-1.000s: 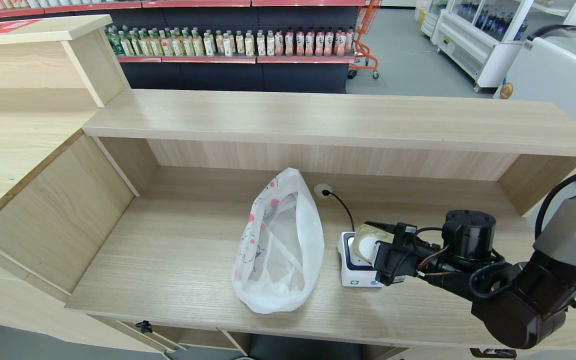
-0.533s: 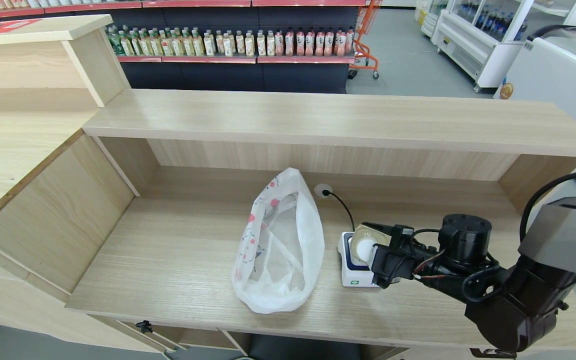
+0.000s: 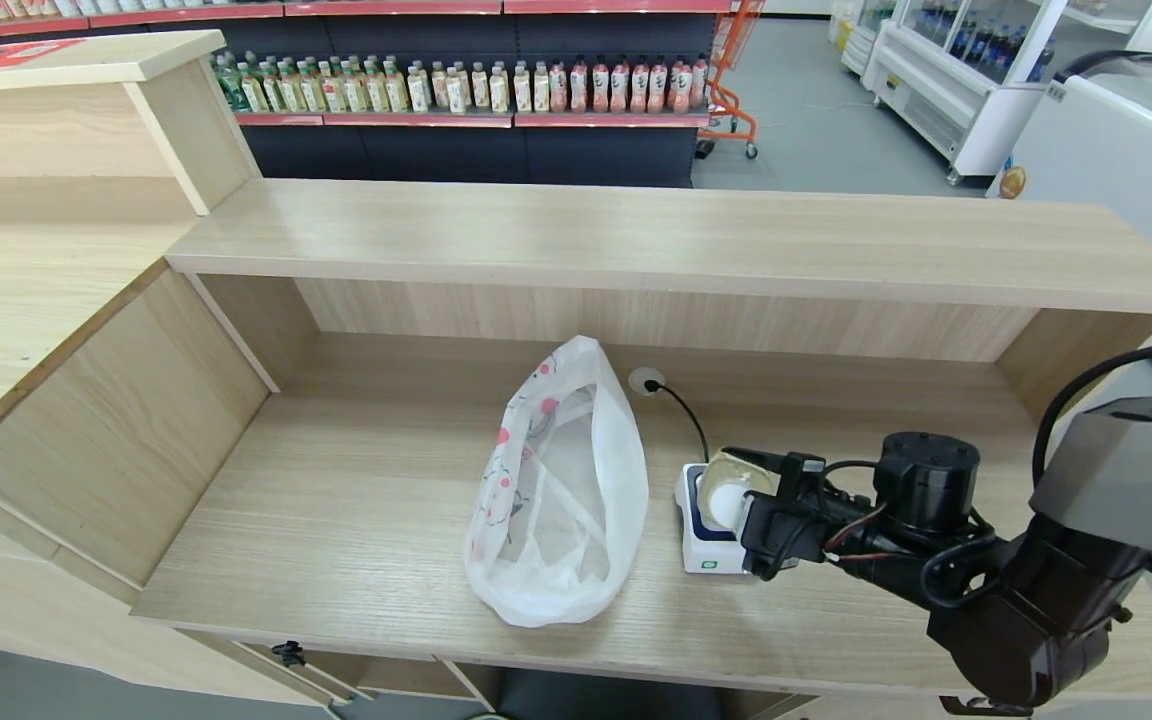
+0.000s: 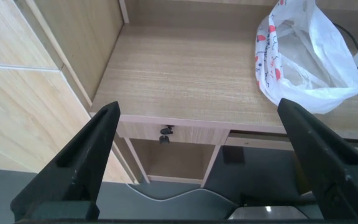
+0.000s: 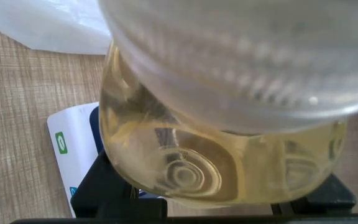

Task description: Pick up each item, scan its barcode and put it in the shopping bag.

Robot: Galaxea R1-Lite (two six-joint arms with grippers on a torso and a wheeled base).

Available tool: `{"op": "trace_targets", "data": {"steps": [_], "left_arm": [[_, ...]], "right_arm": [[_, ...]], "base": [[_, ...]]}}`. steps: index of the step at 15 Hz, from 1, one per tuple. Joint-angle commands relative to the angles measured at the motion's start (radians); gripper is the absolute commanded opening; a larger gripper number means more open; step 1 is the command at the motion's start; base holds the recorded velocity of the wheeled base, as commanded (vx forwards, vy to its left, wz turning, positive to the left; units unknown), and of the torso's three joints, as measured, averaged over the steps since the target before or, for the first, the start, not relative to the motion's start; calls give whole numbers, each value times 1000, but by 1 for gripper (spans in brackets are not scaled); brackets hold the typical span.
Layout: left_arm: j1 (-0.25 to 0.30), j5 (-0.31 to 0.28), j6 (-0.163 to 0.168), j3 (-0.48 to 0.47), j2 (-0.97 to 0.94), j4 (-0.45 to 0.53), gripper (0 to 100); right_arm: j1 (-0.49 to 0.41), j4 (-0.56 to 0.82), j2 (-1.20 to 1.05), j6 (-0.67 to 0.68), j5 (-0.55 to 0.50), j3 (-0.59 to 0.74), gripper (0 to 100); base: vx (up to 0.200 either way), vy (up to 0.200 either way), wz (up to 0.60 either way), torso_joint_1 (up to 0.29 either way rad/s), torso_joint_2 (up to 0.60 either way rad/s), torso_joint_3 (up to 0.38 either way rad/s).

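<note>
My right gripper is shut on a clear bottle of yellowish liquid with a white cap, held on its side just above the white barcode scanner. In the right wrist view the bottle sits close in front, with the scanner under it. The white shopping bag with red print lies open on the counter, left of the scanner. My left gripper stands open, high in front of the counter's front edge, with the bag beyond it.
The counter has a raised back shelf and a side wall on the left. A black cable runs from a hole in the counter to the scanner. A drawer front with a lock lies under the counter edge.
My right gripper has held the bottle nearly still, just above the scanner. The bag and scanner have not moved.
</note>
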Motion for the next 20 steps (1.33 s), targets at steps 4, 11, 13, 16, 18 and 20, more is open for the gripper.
{"op": "trace_targets", "data": {"steps": [4,11,13,16,18,20], "left_arm": [[0,0,0,0,0,0,100],[0,1,-4,0,2,0,100],[0,1,-4,0,2,0,100],[0,1,-4,0,2,0,100],[0,0,-4,0,2,0,100],[0,1,-4,0,2,0,100]], "right_arm": [[13,18,-87,107,-94,-75,0],[65,785,-502,910,-327,-425,0],[59,839,-541,1057,-258,-454,0],[57,834,-574,1187,-172,-391,0],[63,831,-561,1190,-131,-360,0],[72,802,-520,1190,-120,-359,0]], "base": [[0,0,0,0,0,0],[0,0,0,0,0,0],[0,0,0,0,0,0],[0,67,0,-1,1,1],[0,200,0,-10,-7,2],[0,200,0,19,12,0]]}}
